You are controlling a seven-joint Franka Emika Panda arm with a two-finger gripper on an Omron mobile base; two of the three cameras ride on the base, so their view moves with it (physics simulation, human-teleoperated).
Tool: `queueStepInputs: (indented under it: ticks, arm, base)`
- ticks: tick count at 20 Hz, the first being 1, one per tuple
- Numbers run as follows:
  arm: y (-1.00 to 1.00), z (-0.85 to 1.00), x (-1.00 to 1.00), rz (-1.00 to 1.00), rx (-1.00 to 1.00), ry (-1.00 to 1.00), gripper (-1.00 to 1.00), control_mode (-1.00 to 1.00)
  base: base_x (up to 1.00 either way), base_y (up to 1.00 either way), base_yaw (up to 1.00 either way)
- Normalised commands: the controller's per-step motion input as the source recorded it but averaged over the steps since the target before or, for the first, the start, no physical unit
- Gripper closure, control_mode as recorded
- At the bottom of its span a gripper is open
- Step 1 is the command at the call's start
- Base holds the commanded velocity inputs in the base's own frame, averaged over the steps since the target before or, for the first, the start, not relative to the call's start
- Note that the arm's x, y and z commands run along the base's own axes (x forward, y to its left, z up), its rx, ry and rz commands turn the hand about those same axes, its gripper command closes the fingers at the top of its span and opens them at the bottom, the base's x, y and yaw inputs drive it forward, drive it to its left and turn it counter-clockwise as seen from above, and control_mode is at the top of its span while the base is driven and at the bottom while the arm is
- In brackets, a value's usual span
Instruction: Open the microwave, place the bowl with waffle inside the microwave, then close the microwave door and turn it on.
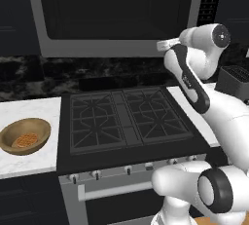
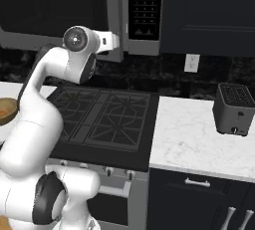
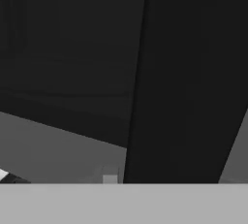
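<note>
One microwave (image 1: pixel 116 14) is hanging above the stove (image 1: pixel 124 117), its microwave door (image 1: pixel 114 7) sitting flush and closed, with the black button panel (image 2: pixel 144 5) at its right end. The dark vertical handle (image 3: pixel 186 77) is filling much of the hand view, very close to the camera. The gripper (image 1: pixel 164 45) is reaching up at the door's lower right corner; whether its fingers are apart or together cannot be told. The bowl (image 1: pixel 25 136) is resting on the white counter (image 1: pixel 29 163) left of the stove, near the counter's left edge, and the waffle (image 1: pixel 25 140) is lying inside it. A dark toaster (image 2: pixel 234 108) is standing on the counter right of the stove, toward its back edge.
</note>
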Motion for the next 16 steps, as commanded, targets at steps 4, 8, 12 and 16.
queueStepInputs:
  ticks: [4, 8, 12, 16]
  arm:
    - [1.00, 0.03, -1.00, 0.12, -0.16, 0.01, 1.00, -1.00]
    - [1.00, 0.00, -1.00, 0.09, -0.22, 0.00, 1.00, -1.00]
    - [1.00, 0.00, -1.00, 0.08, -0.25, 0.00, 1.00, -1.00]
    - [1.00, 0.00, -1.00, 0.07, -0.28, 0.00, 1.00, -1.00]
  base:
    - [0.00, 0.00, 0.00]
    - [0.00, 0.00, 0.00]
    - [0.00, 0.00, 0.00]
    - [0.00, 0.00, 0.00]
